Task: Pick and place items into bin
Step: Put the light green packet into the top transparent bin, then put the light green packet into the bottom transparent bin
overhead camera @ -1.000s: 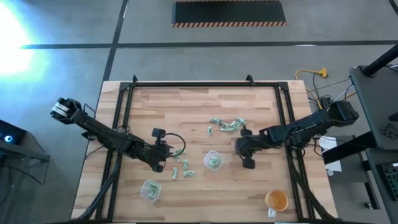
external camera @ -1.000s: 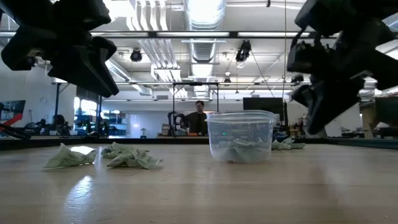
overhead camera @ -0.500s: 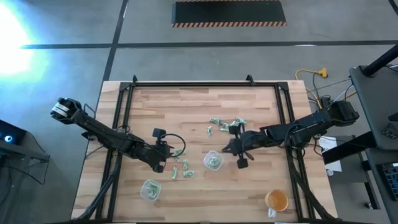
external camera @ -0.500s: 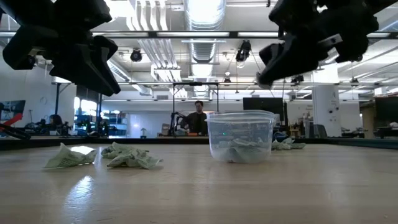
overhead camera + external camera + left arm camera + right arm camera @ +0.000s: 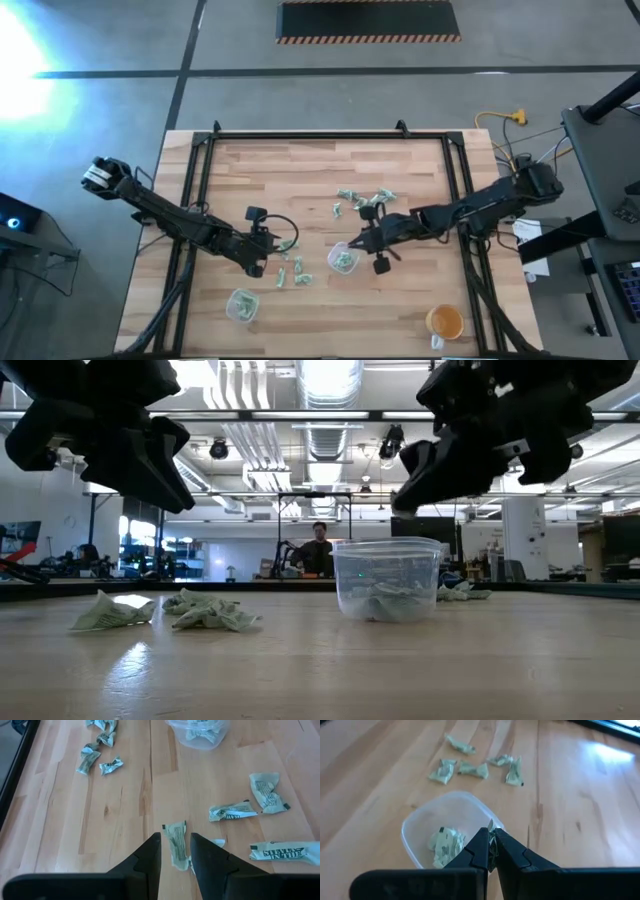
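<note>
Now your drop could miss.
Right end effector [image 5: 491, 851], closed on a seemingly small crumpled green-and-white wrapper [image 5: 492, 839], sits at the clear plastic cup's [image 5: 420, 820] rim.

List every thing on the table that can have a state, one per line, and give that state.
Right gripper: shut on a wrapper, over the centre cup's rim.
Left gripper: part open, well above the loose wrappers.
Centre cup: upright, holding wrappers.
Front cup: upright, holding wrappers.
Orange cup: upright.
Loose wrappers: scattered on the table.
</note>
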You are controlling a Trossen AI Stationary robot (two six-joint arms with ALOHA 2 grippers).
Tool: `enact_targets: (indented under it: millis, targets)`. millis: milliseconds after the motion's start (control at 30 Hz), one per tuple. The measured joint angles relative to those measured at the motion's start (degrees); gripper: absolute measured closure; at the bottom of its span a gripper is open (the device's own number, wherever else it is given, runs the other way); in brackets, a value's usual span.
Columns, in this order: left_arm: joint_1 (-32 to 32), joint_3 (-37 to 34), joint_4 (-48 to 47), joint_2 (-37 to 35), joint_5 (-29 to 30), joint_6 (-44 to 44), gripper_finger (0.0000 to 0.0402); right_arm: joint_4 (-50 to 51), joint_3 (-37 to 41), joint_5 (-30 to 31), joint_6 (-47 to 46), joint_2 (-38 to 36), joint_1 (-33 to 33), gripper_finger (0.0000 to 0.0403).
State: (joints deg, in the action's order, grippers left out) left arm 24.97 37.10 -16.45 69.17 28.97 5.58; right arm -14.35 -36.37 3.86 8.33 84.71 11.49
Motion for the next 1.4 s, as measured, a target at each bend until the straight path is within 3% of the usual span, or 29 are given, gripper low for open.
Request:
enact_targets:
  millis: [333,700,1133,1400]
  targets:
    - [0.00,0.00,0.08,-0.02,0.01,-0.22,0.0314,-0.03,-5.08,-6.39,2.65,6.44,-0.02,0.0390]
    - [0.00,0.00,0.22,0.02,0.00,-0.13,0.0314,0.95,-7.51,-7.54,0.54,9.91,-0.02,0.0386]
    - [0.00,0.00,1.00,0.07,-0.66,-0.04,0.0314,3.83,-7.51,-8.05,-0.42,6.81,0.00,0.0254]
    - [-2.44,-0.11,2.24,2.74,-9.88,-0.51,0.0314,8.64,-7.49,-5.59,-0.77,2.24,0.02,0.0231]
